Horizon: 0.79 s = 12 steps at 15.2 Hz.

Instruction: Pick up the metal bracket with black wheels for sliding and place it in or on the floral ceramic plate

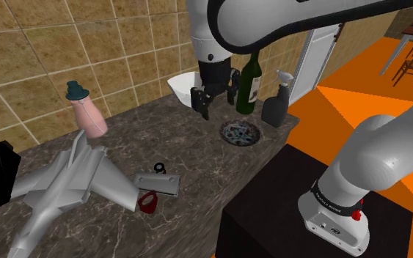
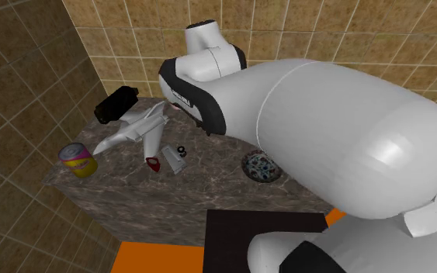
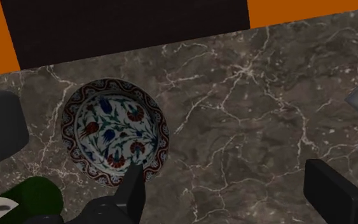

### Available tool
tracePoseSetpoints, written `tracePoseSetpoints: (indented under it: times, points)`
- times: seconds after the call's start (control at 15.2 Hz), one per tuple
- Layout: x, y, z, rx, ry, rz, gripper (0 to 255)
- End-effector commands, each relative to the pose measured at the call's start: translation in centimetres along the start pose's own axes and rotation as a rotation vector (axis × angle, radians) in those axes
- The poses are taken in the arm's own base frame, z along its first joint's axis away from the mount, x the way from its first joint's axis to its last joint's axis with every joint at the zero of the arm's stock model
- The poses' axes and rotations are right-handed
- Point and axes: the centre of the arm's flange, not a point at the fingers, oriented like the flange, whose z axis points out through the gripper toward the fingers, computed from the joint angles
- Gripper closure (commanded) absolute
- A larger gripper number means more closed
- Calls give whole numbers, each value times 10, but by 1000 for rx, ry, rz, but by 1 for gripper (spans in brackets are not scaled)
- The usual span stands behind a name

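Shoulder view: gripper [image 1: 216, 102] hangs over the dark marble counter [image 1: 197, 165] w/ fingers spread wide, nothing btwn them, just beside a white bowl [image 1: 183, 86] whose inside reads plain white. Floral plate [image 1: 239, 133] lies flat near the counter's front edge, close to a green wine bottle [image 1: 251, 80] & a dark spray bottle [image 1: 276, 106], both upright. Metal bracket [image 1: 158, 182] lies flat on the counter, well apart from the plate toward this view's left, black wheels [image 1: 159, 168] at its far side. A small red piece [image 1: 147, 201] sits just beside it, w/ a grey toy plane [image 1: 65, 183] next over. Pink bottle w/ teal cap [image 1: 86, 113] stands by the wall. Wrist view: plate's blue/red flower pattern shows whole across its face. Second exterior view: yellow can [image 2: 78, 159] upright at the counter's corner.
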Motion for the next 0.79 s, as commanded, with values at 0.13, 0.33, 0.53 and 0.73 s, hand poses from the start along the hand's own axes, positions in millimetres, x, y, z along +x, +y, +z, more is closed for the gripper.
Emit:
tracePoseSetpoints:
  times: [0.13, 0.33, 0.53, 0.73]
  points:
    - [7, -49, 23, -11, -43, 40, 0]
    - [14, -86, 41, -20, -76, 69, 0]
    - [20, -122, 59, -29, -108, 98, 0]
    - [25, -146, 72, -35, -130, 118, 0]
